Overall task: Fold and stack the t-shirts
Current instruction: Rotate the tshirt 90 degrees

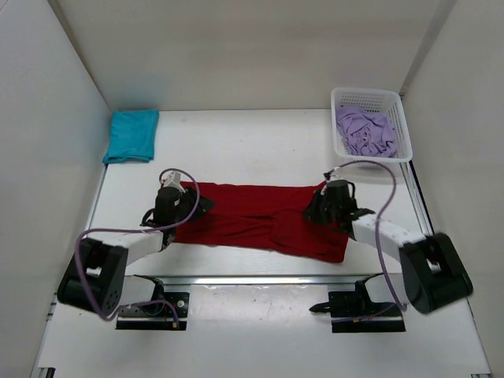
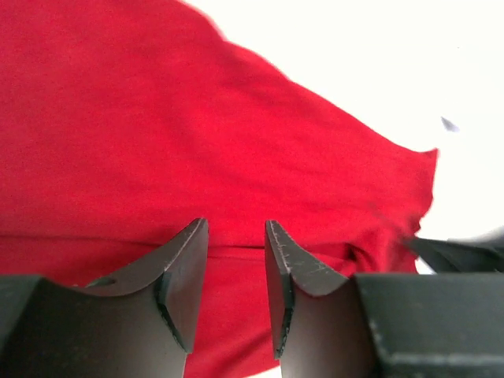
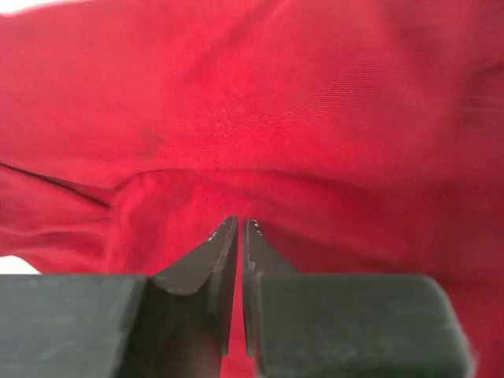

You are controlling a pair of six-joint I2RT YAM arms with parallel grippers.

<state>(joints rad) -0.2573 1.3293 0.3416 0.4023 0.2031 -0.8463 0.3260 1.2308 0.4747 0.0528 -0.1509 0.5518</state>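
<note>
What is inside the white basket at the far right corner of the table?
Inside the basket lies one crumpled lilac shirt, filling most of it. Whether anything more lies under the shirt cannot be seen, because the cloth covers the basket's bottom.

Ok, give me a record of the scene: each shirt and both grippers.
teal cloth t-shirt: folded, far left corner
dark red cloth t-shirt: spread across the middle, creased
pale lilac cloth t-shirt: bunched in white plastic mesh basket, far right
left gripper: open, over red shirt's left end
right gripper: nearly shut, over right end
</note>
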